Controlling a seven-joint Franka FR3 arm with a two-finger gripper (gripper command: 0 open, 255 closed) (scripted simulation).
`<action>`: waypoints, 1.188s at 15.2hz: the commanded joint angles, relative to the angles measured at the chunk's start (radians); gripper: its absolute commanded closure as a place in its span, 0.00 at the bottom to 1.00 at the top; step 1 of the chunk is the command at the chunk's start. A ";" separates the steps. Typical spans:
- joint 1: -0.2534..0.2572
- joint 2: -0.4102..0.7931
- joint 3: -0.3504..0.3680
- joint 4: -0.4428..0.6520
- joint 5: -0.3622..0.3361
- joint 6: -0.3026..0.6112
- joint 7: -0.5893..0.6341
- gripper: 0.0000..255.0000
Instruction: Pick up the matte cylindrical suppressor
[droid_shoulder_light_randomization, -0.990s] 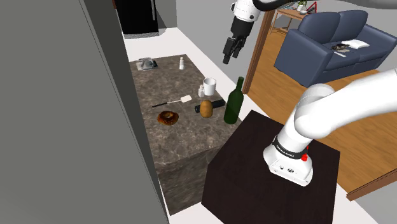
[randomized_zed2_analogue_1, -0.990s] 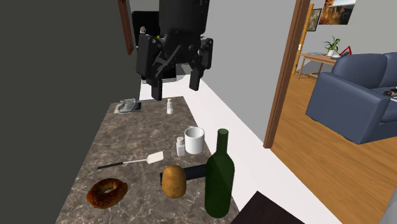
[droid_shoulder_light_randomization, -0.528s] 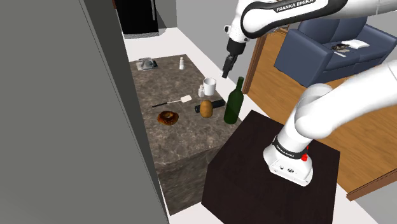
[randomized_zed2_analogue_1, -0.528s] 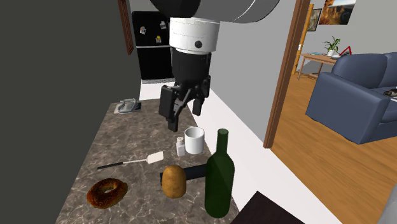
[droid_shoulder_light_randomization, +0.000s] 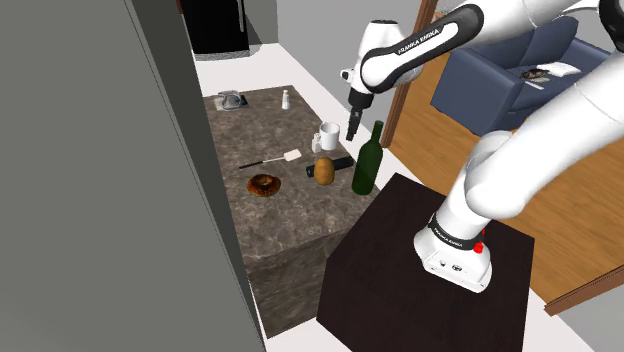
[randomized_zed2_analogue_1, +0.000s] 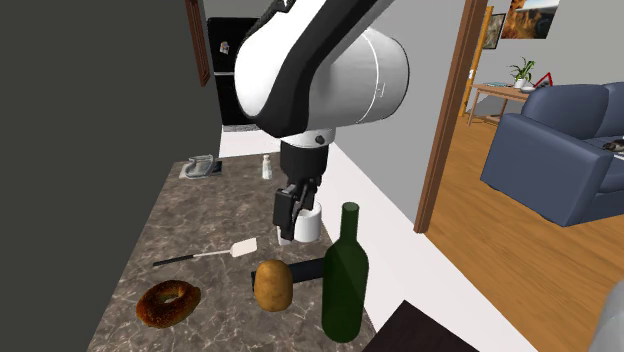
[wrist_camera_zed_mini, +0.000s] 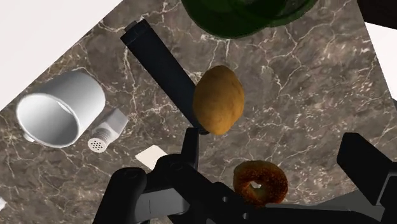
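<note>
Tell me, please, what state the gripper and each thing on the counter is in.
gripper: open, holding nothing
suppressor: lying on its side, not grasped
mug: upright, empty
bottle: upright
bagel: lying flat
potato: lying beside the suppressor

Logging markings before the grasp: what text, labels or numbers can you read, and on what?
"FRANKA EMIKA": on the arm's white forearm.
White lettering on the black band round the arm's base: too small to read.
No label visible on the black cylinder or the green bottle.
</note>
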 joint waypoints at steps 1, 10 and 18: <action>0.019 0.087 -0.037 0.003 0.016 0.083 -0.089 0.00; 0.058 0.512 -0.074 0.124 0.325 0.339 -0.597 0.00; -0.110 0.839 0.107 0.323 0.504 0.458 -0.939 0.00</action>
